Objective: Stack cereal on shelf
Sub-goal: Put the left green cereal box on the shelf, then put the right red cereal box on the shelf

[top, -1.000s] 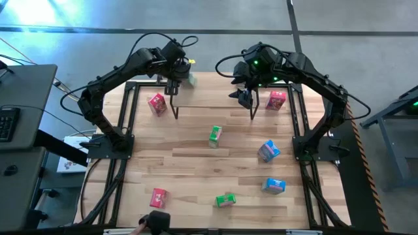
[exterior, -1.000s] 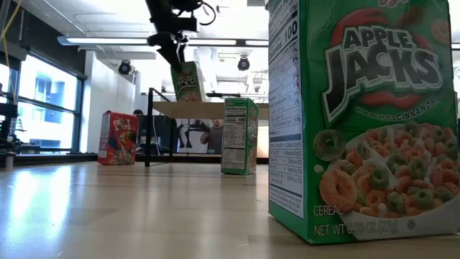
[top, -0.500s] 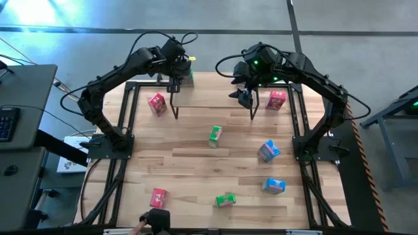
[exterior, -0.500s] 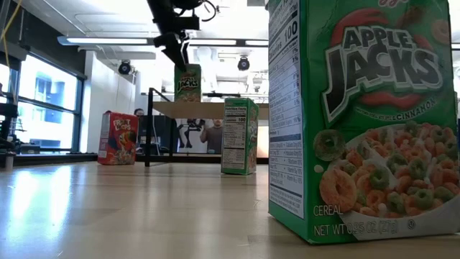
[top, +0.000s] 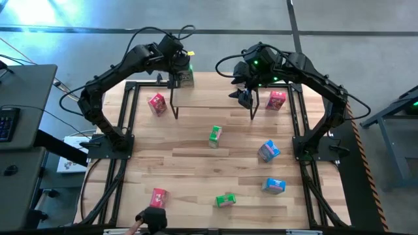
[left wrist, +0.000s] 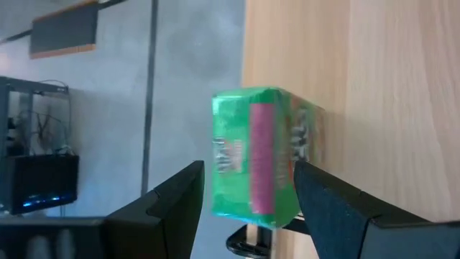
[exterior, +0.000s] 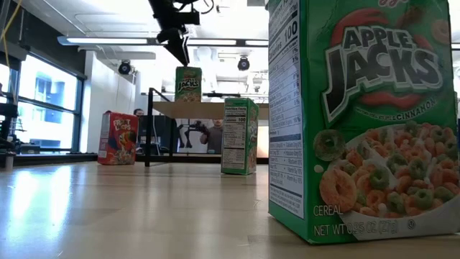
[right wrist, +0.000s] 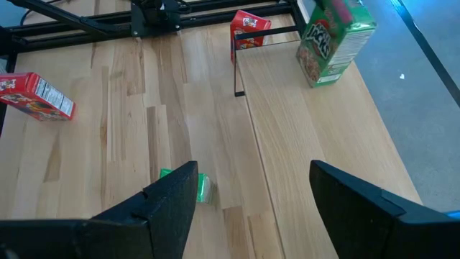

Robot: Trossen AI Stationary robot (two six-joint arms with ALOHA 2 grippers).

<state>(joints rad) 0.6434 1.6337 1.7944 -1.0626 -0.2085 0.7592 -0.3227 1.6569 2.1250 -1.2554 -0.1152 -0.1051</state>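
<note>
A green cereal box (exterior: pixel 188 84) stands upright on its base at the far left corner of the shelf (top: pixel 215 96). My left gripper (exterior: pixel 178 52) hangs open just above it. In the left wrist view its fingers (left wrist: pixel 248 173) stand on either side of the green box (left wrist: pixel 255 162) without touching it. My right gripper (top: pixel 245 99) hovers open over the shelf's right end, with nothing between its fingers (right wrist: pixel 253 173). More cereal boxes lie on the table: red (top: pixel 157 103), red (top: pixel 276 99), green (top: pixel 215 135), blue (top: pixel 268 150).
More boxes lie near the front: blue (top: pixel 273 186), green (top: pixel 225 200), red (top: pixel 158 197). The low view is filled on the right by a close green box (exterior: pixel 359 122). Black frame rails (top: pixel 127 117) run along both table sides. A person's hand (top: pixel 140 225) shows at the near edge.
The green box, tilted in my left gripper a second ago, now stands upright on the shelf's top board. My left gripper has let go of it and is rising from its top. My right arm has kept still.
</note>
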